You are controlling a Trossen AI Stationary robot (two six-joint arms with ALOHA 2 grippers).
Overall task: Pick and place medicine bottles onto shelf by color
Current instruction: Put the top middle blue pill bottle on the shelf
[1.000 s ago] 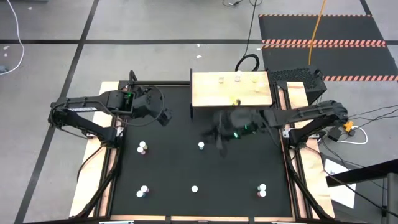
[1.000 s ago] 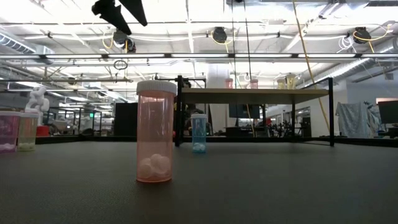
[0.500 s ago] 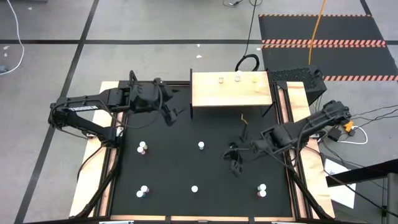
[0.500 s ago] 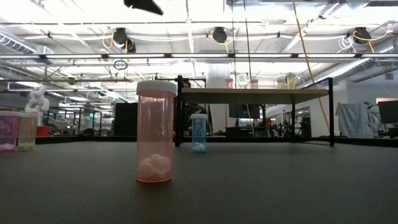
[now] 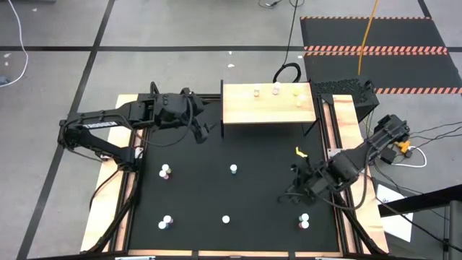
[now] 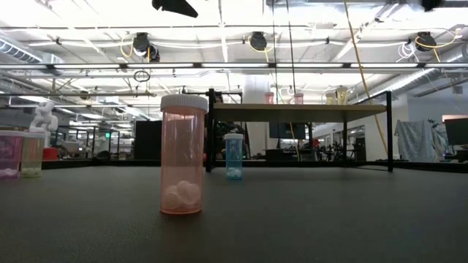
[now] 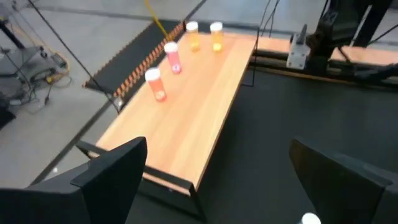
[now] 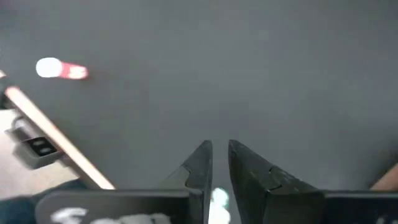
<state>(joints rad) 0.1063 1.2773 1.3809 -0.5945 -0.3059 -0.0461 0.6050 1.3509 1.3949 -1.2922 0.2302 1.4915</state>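
Now four bottles (image 7: 173, 61) are standing on the shelf (image 5: 268, 107); left claw (image 5: 204, 130) is hovering apart beside it, right claw (image 5: 294, 193) is nearly closed, empty.

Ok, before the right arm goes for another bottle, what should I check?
1. Right gripper empty: ok, nothing shows between its fingers.
2. Right gripper open for a pick: not ok, fingers almost together.
3. Nearest bottle unobstructed: not ok, it stands right beside another on the black table.
4. That bottle's colour confirmed: cannot tell from above.
5. Shelf has bare room: ok, its bottles sit along the far edge.
6. Left gripper out of the way: ok, open, by the shelf's left front corner.
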